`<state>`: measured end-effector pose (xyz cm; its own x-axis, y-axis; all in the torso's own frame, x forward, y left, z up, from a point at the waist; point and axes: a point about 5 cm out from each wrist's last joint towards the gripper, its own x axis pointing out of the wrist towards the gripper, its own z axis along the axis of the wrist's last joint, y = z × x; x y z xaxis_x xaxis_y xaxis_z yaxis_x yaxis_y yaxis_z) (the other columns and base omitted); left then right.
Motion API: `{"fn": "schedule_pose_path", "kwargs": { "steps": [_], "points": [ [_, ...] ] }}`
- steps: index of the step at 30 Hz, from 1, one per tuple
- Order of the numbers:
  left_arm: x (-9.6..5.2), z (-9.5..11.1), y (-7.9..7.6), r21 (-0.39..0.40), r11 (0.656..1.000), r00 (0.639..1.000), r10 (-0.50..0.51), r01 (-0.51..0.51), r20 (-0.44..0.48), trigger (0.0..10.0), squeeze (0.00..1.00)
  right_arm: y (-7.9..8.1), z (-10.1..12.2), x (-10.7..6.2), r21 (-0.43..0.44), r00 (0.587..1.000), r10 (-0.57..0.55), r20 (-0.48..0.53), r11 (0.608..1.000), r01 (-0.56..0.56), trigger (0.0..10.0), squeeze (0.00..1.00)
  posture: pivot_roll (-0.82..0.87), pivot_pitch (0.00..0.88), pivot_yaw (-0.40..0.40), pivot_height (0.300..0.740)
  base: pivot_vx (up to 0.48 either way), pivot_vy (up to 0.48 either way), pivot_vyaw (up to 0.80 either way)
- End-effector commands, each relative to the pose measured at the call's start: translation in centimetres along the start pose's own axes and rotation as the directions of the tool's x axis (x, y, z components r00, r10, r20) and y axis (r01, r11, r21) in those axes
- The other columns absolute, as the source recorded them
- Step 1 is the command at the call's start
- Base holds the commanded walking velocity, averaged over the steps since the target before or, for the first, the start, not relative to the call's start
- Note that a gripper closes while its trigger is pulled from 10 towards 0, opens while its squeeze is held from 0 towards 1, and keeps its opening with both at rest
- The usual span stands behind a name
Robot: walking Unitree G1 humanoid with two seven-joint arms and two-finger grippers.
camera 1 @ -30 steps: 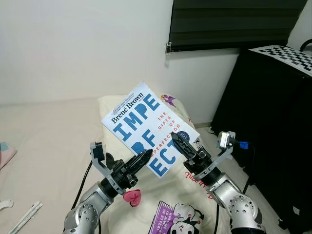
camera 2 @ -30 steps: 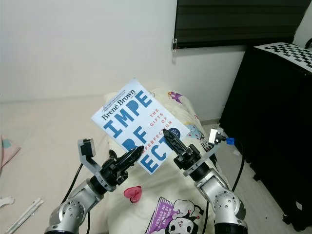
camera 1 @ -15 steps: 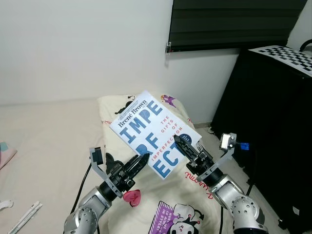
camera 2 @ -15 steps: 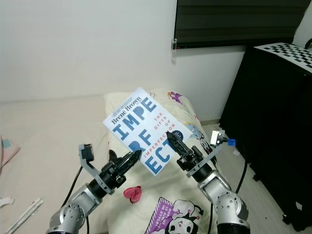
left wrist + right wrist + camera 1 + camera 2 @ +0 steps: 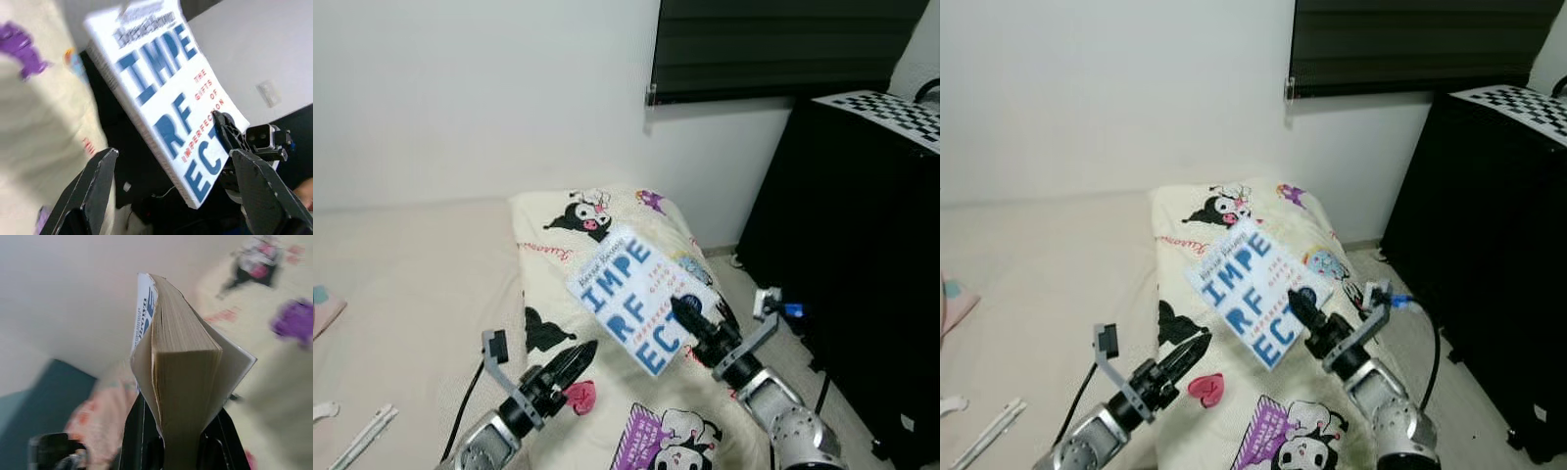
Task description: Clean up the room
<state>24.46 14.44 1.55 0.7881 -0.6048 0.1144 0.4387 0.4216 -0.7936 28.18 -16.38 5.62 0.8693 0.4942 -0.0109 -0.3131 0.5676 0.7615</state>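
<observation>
Bedroom corner: cream blanket (image 5: 607, 411) with cartoon prints on the bed, white wall (image 5: 480, 98) behind, black cabinet (image 5: 862, 255) on the right.

Right gripper (image 5: 690, 315) is clamped on the lower edge of a white paperback book (image 5: 636, 302) with blue lettering, holding it tilted in the air above the blanket; the right wrist view shows the page block pinched between both fingers. Left gripper (image 5: 576, 358) is parted and empty, low beside the book without touching it, near a pink heart (image 5: 578, 395) printed on the blanket.

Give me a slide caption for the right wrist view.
Right tool clamps thick white paperback book, page edges to camera.
</observation>
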Motion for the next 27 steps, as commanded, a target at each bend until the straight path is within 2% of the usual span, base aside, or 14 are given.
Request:
{"fn": "schedule_pose_path", "kwargs": {
  "steps": [1, 6, 8, 9, 10, 11, 13, 14, 15, 16, 19, 22, 26, 27],
  "points": [
    [-0.9, -0.2, 0.7, 0.011, 0.999, 0.999, 0.049, -0.049, -0.018, 10.0, 1.00, -0.5, -0.1, -0.2, -0.024, 0.999, -0.032, 0.008, 0.999, 0.033, 0.0, 0.00, -0.03, 0.000, -0.056, 0.740, 0.000, 0.000, 0.00],
    [-2.3, -1.1, 2.4, 0.045, 0.976, 0.976, 0.215, -0.213, -0.046, 10.0, 1.00, -3.6, -2.3, -1.9, -0.072, 0.969, -0.234, -0.073, 0.971, 0.229, 0.0, 0.00, -0.03, 0.000, -0.053, 0.740, 0.000, 0.000, 0.00],
    [-3.0, -1.4, 3.4, 0.086, 0.944, 0.945, 0.322, -0.317, -0.054, 10.0, 1.00, -4.8, -3.4, -2.9, -0.121, 0.940, -0.322, -0.114, 0.944, 0.308, 0.0, 0.00, -0.03, 0.000, -0.054, 0.740, 0.000, 0.000, 0.00],
    [-3.4, -1.6, 3.8, 0.094, 0.931, 0.930, 0.361, -0.354, -0.069, 10.0, 1.00, -5.4, -4.2, -3.5, -0.152, 0.920, -0.364, -0.146, 0.927, 0.342, 0.9, 0.00, -0.03, 0.000, -0.054, 0.740, 0.000, 0.000, 0.00],
    [-3.7, -1.8, 3.9, 0.094, 0.923, 0.922, 0.379, -0.372, -0.080, 10.0, 1.00, -5.7, -4.7, -3.9, -0.171, 0.906, -0.388, -0.167, 0.917, 0.361, 0.9, 0.00, -0.03, 0.000, -0.054, 0.740, 0.000, 0.000, 0.00],
    [-4.0, -2.2, 4.2, 0.109, 0.910, 0.907, 0.411, -0.400, -0.098, 10.0, 0.55, -6.4, -5.6, -4.8, -0.226, 0.871, -0.446, -0.205, 0.888, 0.401, 10.0, 0.00, -0.03, 0.000, -0.055, 0.740, 0.000, 0.000, 0.00],
    [-4.0, -2.2, 4.2, 0.109, 0.910, 0.907, 0.411, -0.400, -0.098, 10.0, 0.55, -6.4, -5.6, -4.8, -0.226, 0.871, -0.446, -0.205, 0.888, 0.401, 10.0, 0.00, -0.03, 0.000, -0.055, 0.740, 0.000, 0.000, 0.00],
    [-4.3, -2.5, 4.3, 0.125, 0.901, 0.896, 0.430, -0.416, -0.115, 10.0, 0.10, -6.8, -6.4, -5.5, -0.262, 0.842, -0.487, -0.233, 0.865, 0.428, 10.0, 0.00, -0.03, 0.000, -0.055, 0.740, 0.000, 0.000, 0.00],
    [-4.3, -2.5, 4.3, 0.125, 0.901, 0.896, 0.430, -0.416, -0.115, 10.0, 0.10, -6.8, -6.4, -5.5, -0.262, 0.842, -0.487, -0.233, 0.865, 0.428, 10.0, 0.00, -0.03, 0.000, -0.055, 0.740, 0.000, 0.000, 0.00],
    [-4.5, -2.9, 4.5, 0.148, 0.887, 0.880, 0.457, -0.438, -0.133, 10.0, 0.00, -7.4, -7.2, -6.5, -0.300, 0.804, -0.537, -0.256, 0.835, 0.462, 10.0, 0.00, -0.03, 0.000, -0.056, 0.740, 0.000, 0.000, 0.00],
    [-5.0, -3.7, 4.8, 0.193, 0.854, 0.842, 0.514, -0.484, -0.163, 10.0, 0.00, -8.2, -8.7, -8.4, -0.343, 0.731, -0.620, -0.285, 0.778, 0.526, 10.0, 0.00, -0.02, 0.000, -0.058, 0.740, 0.000, 0.000, 0.00],
    [-5.2, -4.0, 4.9, 0.213, 0.836, 0.821, 0.542, -0.506, -0.176, 10.0, 0.00, -8.5, -9.2, -9.2, -0.350, 0.703, -0.648, -0.293, 0.757, 0.552, 10.0, 0.00, -0.03, 0.000, -0.058, 0.740, 0.000, 0.000, 0.00],
    [-6.4, -5.1, 5.4, 0.262, 0.778, 0.752, 0.623, -0.570, -0.214, 10.0, 0.00, -9.3, -11.0, -11.9, -0.405, 0.585, -0.736, -0.341, 0.676, 0.615, 10.0, 0.00, -0.03, 0.000, -0.057, 0.740, 0.000, 0.000, 0.00],
    [-6.4, -5.1, 5.4, 0.262, 0.778, 0.752, 0.623, -0.570, -0.214, 10.0, 0.00, -9.3, -11.0, -11.9, -0.405, 0.585, -0.736, -0.341, 0.676, 0.615, 10.0, 0.00, -0.03, 0.000, -0.057, 0.740, 0.000, 0.000, 0.00]
  ]
}}
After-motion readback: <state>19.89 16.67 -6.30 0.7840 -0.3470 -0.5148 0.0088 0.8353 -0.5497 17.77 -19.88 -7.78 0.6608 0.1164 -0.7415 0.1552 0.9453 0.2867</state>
